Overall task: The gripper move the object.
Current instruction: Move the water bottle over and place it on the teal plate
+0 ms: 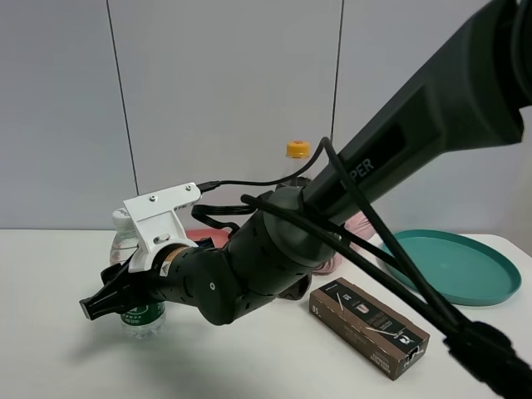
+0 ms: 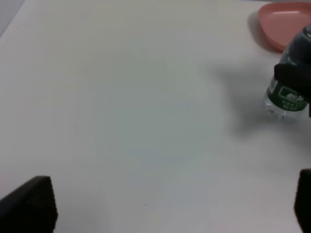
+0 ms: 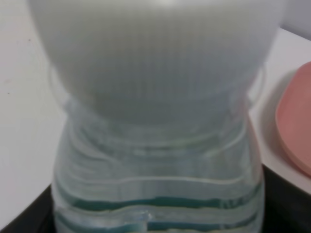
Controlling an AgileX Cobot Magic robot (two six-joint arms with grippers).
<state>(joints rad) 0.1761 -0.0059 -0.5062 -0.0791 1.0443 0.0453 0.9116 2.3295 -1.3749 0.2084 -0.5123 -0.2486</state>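
The object, a small clear water bottle (image 1: 141, 314) with a white cap and green label, stands upright on the white table at the left. My right gripper (image 1: 112, 296), black jaws under a white bracket, reaches across from the right and is shut on it at label height. In the right wrist view the bottle (image 3: 155, 145) fills the frame, with a black jaw low on either side of it. The left wrist view shows the bottle (image 2: 285, 99) off to one side with the right gripper's black jaw on it. My left gripper (image 2: 165, 208) is open over bare table, well apart from the bottle.
A taller bottle with a yellow cap (image 1: 298, 150) stands behind the right arm. A teal plate (image 1: 465, 266) lies at the right and a brown box (image 1: 370, 327) in front of it. A pink plate (image 2: 284, 24) sits close behind the water bottle.
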